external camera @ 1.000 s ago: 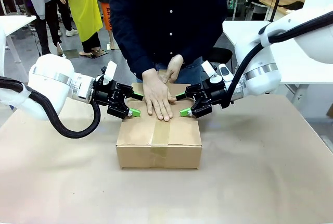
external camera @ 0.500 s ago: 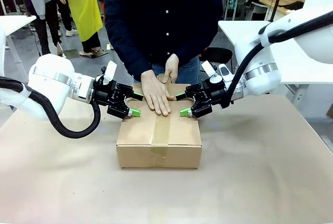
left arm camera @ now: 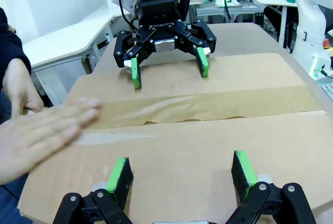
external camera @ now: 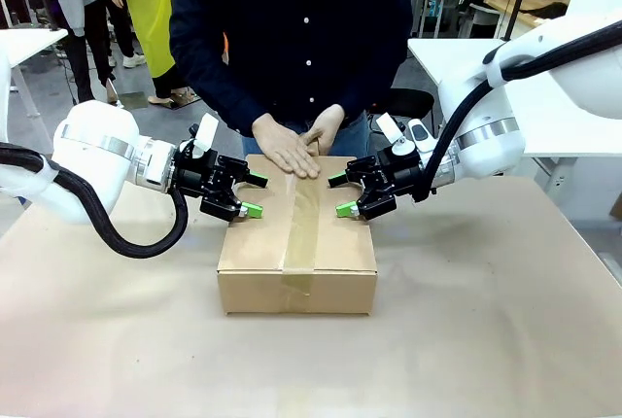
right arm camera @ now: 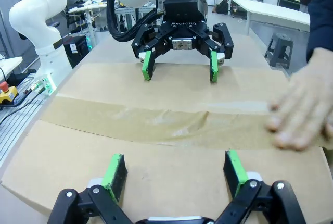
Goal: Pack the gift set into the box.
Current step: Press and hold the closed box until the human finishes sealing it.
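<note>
Sealing step: the box [external camera: 297, 243] sits closed in the middle of the worktop [external camera: 486, 321], a strip of tape [external camera: 302, 228] running along its top seam and a little way down the near face. The gift set is hidden; I judge it is inside, but the flaps cover it.

Front view, person: a person stands at the far side, one palm [external camera: 284, 147] flat on the far end of the tape, the other hand [external camera: 325, 128] just behind it at the box's far edge.

Front view, robot: the left hand [external camera: 250, 194] is at the box's left top edge and the right hand [external camera: 340, 194] at its right top edge, both spread open, gripping nothing, green pads over the lid. Whether the pads press on the cardboard I cannot tell.

Left wrist view: the left hand's own fingers [left arm camera: 118, 176] stand apart low over the lid; the tape [left arm camera: 208, 107] crosses ahead, wrinkled in places, and the person's blurred palm [left arm camera: 44, 133] lies on it.

Right wrist view: much the same from the opposite side, open fingers [right arm camera: 114, 174] over the lid, the person's fingers [right arm camera: 299, 114] on the tape [right arm camera: 156, 122].

Next move, as a judgement: packing looks nearly done; what remains is smoothing the tape flat, with the robot's hands steadying the flaps and then lifting clear without dragging the tape.
</note>
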{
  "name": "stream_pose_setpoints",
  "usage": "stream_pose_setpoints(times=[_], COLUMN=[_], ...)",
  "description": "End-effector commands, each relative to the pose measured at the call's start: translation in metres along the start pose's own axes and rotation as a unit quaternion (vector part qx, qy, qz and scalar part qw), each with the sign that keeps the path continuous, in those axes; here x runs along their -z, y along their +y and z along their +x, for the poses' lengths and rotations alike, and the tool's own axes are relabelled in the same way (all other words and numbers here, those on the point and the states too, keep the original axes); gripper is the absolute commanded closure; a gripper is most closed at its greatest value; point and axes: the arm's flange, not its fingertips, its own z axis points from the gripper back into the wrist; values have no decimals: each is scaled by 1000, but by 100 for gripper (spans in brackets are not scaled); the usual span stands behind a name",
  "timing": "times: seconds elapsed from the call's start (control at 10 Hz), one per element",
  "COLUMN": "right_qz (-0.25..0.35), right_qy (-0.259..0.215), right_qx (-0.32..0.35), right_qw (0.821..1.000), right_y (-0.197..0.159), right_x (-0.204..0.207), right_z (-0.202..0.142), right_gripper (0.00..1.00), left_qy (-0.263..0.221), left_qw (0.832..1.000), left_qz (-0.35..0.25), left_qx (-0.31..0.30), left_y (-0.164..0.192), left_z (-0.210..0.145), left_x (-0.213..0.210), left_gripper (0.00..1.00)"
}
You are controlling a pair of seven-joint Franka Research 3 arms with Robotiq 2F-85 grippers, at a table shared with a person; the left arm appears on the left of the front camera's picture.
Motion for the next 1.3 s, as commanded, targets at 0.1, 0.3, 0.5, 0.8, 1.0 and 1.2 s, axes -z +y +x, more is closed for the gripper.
stream_pose_setpoints(times=[0.1, 0.3, 0.5, 0.8, 1.0, 1.2], right_qz=[-2, -2, -2, -2, -3, -34], right_qy=[0, 0, 0, 0, -21, -76], right_qx=[-9, -9, -9, -9, -8, -24], right_qw=[1000, 1000, 1000, 1000, 1000, 996], right_y=[0, 0, 0, 0, 8, 36], right_x=[0, 0, 0, 0, -7, -43], right_z=[-2, -2, -2, -2, 9, 34], right_gripper=[0, 0, 0, 0, 0, 0], left_qy=[1, 1, 1, 1, -37, -119], left_qw=[1000, 1000, 1000, 1000, 999, 992], left_qz=[2, 2, 2, 2, -10, -10], left_qx=[5, 5, 5, 5, 0, 33], left_y=[-1, -1, -1, -1, -10, -40], left_z=[-1, -1, -1, -1, 14, 34], left_x=[1, 1, 1, 1, -19, -79], left_gripper=[0, 0, 0, 0, 0, 0])
